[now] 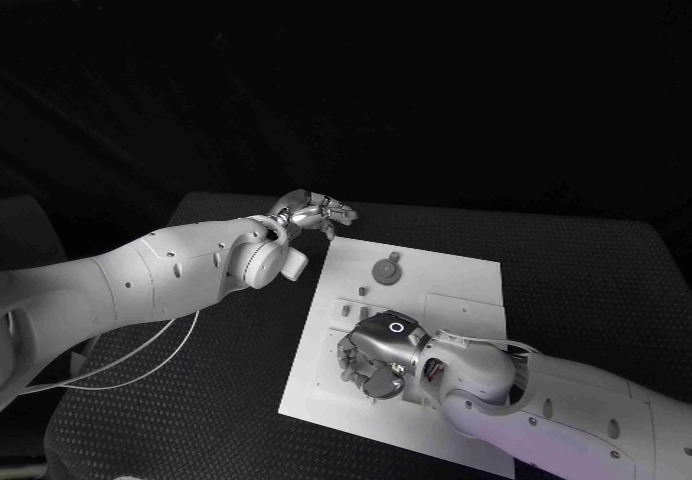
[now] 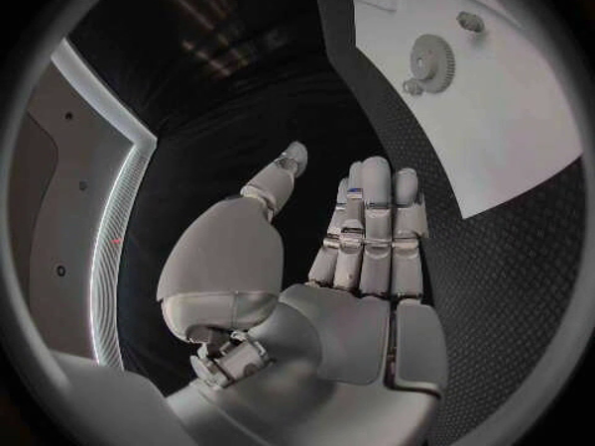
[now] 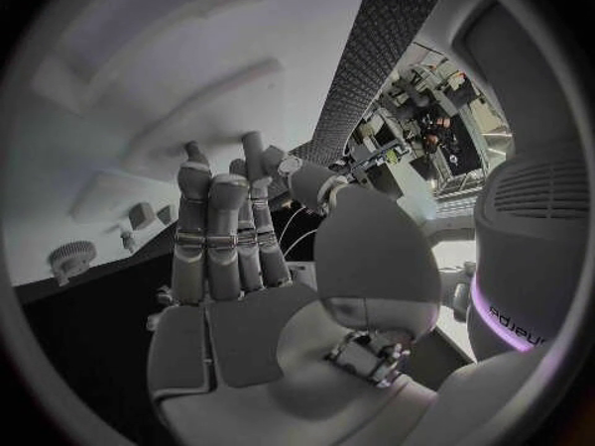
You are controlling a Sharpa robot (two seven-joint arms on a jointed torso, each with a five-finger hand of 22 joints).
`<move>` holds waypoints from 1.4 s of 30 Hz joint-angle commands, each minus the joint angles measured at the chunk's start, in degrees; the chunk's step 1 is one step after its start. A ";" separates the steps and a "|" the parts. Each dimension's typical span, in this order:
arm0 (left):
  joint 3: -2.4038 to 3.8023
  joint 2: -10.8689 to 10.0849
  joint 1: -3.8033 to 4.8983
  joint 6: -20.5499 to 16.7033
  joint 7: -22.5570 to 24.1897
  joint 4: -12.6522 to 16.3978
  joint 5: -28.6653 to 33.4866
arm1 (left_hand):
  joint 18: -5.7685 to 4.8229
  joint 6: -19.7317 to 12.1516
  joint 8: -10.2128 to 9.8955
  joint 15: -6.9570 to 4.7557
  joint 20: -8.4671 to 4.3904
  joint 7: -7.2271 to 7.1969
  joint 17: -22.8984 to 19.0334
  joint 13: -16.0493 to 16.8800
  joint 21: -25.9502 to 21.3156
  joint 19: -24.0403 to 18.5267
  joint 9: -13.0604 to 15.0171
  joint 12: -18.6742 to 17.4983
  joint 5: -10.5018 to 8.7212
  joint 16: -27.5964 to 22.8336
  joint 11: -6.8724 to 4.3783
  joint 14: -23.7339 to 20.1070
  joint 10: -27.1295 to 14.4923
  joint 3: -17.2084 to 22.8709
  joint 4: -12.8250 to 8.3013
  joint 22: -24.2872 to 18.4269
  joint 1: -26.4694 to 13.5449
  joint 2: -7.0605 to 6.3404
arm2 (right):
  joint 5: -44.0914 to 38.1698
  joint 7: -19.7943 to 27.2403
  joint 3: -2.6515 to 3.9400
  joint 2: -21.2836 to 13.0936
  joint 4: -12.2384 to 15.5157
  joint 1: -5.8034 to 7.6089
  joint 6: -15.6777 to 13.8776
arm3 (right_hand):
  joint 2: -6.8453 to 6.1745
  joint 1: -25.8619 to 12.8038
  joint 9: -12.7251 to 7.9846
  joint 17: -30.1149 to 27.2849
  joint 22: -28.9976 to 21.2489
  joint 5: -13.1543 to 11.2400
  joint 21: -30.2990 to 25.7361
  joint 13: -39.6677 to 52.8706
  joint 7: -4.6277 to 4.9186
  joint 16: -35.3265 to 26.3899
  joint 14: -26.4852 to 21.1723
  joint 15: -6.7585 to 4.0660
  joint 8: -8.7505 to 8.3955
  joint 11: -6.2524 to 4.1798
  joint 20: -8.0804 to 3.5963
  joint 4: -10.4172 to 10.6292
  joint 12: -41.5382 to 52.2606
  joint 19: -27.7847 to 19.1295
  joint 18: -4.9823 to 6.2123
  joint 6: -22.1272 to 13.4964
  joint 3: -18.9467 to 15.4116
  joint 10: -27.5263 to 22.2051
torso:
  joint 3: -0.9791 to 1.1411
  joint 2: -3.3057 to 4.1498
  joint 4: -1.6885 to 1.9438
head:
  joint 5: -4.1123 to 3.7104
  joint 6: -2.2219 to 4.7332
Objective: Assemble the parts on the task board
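The flat white rectangular task board (image 1: 433, 290) lies on the black desk (image 1: 577, 250), whose surface has a fine woven, dimpled texture. The board is smooth and matte, with shallow raised rectangular outlines and low recessed seats moulded into it. Near its far edge sits a round grey toothed gear part (image 1: 387, 270), lying flat, with a much smaller round grey piece (image 1: 394, 256) just beyond it; in the left wrist view the same gear (image 2: 431, 62) shows its ridged rim and a small knob touching its side. A few small grey pegs (image 1: 361, 292) stand on the board between the gear and the right hand. The silver, jointed left hand (image 1: 310, 213) hovers over the desk just off the board's far left corner; its fingers (image 2: 372, 228) are straight, side by side, thumb held apart, holding nothing. The silver right hand (image 1: 378, 352) is over the middle of the board, palm down, its fingers (image 3: 223, 228) curled and close together, with nothing visibly held.
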 commanded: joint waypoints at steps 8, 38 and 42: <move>0.05 0.13 0.07 0.70 0.57 0.21 0.30 | 0.89 -0.25 0.23 0.00 -0.68 -0.01 0.07 -0.07 -0.32 0.08 -0.08 0.23 -0.20 0.11 0.12 0.28 -0.29 -0.21 0.21 0.10 -0.03 0.68 | -2.60 -0.67 -0.43 1.29 0.20 -0.18 2.18 | 0.51 -0.02 0.08 -0.08 1.23 0.38 0.44 0.08 0.12 0.38 -0.71 -0.29 0.38 -0.25 -0.38 -0.45 0.08 -0.24 2.25 0.40 0.22 1.78 | 0.00 0.01 0.03 | -0.02 0.04; 0.05 -0.08 0.08 0.83 0.33 0.24 0.30 | 0.88 -0.42 0.18 0.01 -0.68 0.05 0.12 -0.09 -0.37 0.08 -0.14 0.24 -0.21 0.09 0.12 0.26 -0.27 -0.25 0.23 0.14 -0.07 0.62 | 0.03 0.08 -1.03 1.69 -0.95 -0.16 1.73 | -5.45 -2.34 -1.23 -1.74 1.34 7.38 0.80 -0.89 2.97 1.53 -4.75 2.55 -3.59 2.68 1.43 -2.40 -3.75 -4.20 2.25 -6.01 -2.43 -5.29 | 0.09 0.00 -0.06 | -0.13 0.06; 0.05 -0.07 0.08 0.88 0.33 0.21 0.30 | 0.88 -0.45 0.17 0.01 -0.67 0.06 0.13 -0.10 -0.37 0.08 -0.14 0.24 -0.21 0.09 0.12 0.26 -0.28 -0.25 0.23 0.15 -0.08 0.61 | 0.26 0.09 -1.03 1.64 -1.00 -0.16 0.96 | -5.77 -2.76 -1.37 -2.07 1.31 7.66 0.94 -1.04 3.19 1.94 -5.34 2.78 -3.87 2.92 1.63 -2.57 -4.05 -4.68 2.25 -6.53 -3.46 -5.89 | 0.10 -0.01 -0.08 | -0.12 0.12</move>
